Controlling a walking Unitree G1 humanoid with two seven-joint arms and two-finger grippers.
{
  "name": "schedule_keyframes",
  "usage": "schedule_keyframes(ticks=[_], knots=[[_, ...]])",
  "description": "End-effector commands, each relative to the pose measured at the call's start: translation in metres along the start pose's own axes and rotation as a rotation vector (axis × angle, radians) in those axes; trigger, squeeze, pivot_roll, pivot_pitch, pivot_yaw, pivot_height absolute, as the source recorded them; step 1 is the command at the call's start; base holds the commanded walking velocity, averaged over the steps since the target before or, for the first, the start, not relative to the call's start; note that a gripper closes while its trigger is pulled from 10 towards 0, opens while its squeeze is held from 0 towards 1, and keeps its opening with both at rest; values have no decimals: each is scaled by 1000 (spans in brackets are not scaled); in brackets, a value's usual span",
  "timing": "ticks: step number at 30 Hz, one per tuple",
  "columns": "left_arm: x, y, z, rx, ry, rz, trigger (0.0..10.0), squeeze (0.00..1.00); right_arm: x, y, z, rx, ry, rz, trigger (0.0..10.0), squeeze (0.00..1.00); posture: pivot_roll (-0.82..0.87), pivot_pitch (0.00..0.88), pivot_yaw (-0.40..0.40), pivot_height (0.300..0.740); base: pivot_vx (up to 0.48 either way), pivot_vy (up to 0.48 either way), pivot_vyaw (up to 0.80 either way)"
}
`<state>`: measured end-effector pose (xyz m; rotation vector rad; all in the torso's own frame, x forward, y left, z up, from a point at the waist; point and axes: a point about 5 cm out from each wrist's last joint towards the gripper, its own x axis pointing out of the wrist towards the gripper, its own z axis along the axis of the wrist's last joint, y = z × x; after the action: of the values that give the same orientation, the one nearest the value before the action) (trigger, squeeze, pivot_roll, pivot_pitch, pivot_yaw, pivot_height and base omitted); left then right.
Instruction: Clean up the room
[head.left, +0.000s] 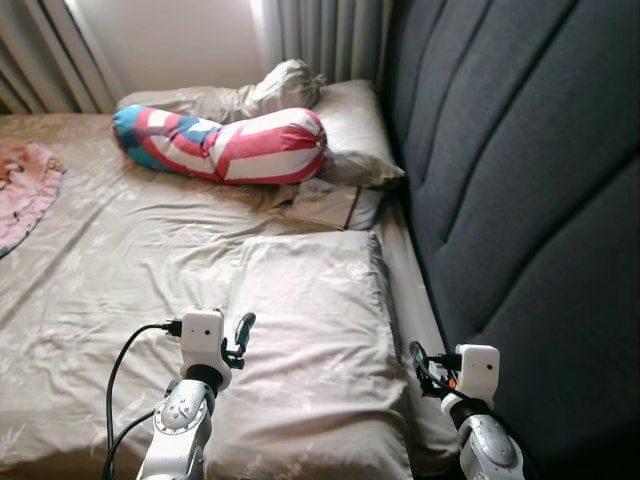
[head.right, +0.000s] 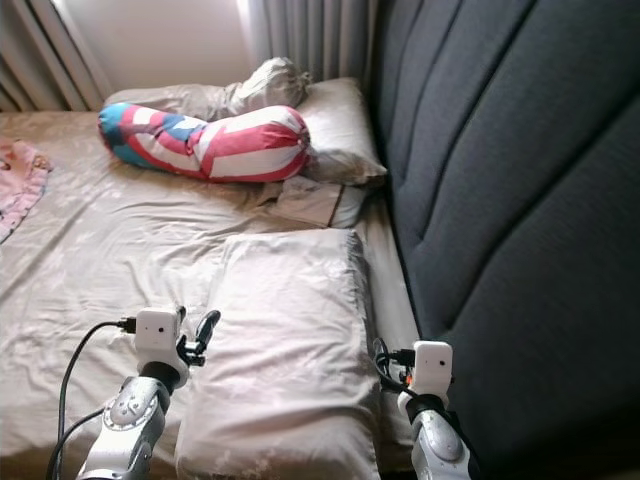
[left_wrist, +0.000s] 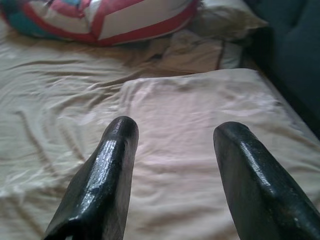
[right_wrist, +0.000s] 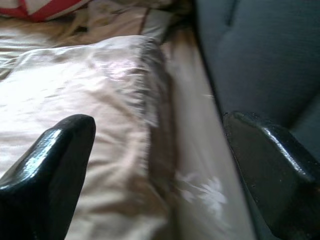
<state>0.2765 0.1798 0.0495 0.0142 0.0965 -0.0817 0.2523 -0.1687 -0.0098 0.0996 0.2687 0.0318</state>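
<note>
Flat pillow (head.left: 310, 350) on the bed (head.left: 110, 270), dead centre, alongside the headboard (head.left: 520, 180) at 3 o'clock. Bolster (head.left: 225, 142) at 12 o'clock, lying across a folded pillow (head.left: 335, 205) and resting against another pillow (head.left: 355, 125) toward 1. Crumpled bedding (head.left: 250, 95) behind the bolster. Cloth (head.left: 25, 185) at 10 o'clock. Curtains (head.left: 320, 35) beyond, at 12.
</note>
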Motion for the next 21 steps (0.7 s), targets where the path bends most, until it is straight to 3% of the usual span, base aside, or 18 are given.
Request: schedule_keyframes(ticks=[1,21], knots=[[0,2,1,-1,4,8,10000,0,1,3,0,5,0,9,10000,0,-106,45,-14,740,266,0,0],[3,-4,13,-10,-35,-33,10000,0,-1,5,0,4,-6,19,10000,0,-111,50,-16,740,25,0,0]])
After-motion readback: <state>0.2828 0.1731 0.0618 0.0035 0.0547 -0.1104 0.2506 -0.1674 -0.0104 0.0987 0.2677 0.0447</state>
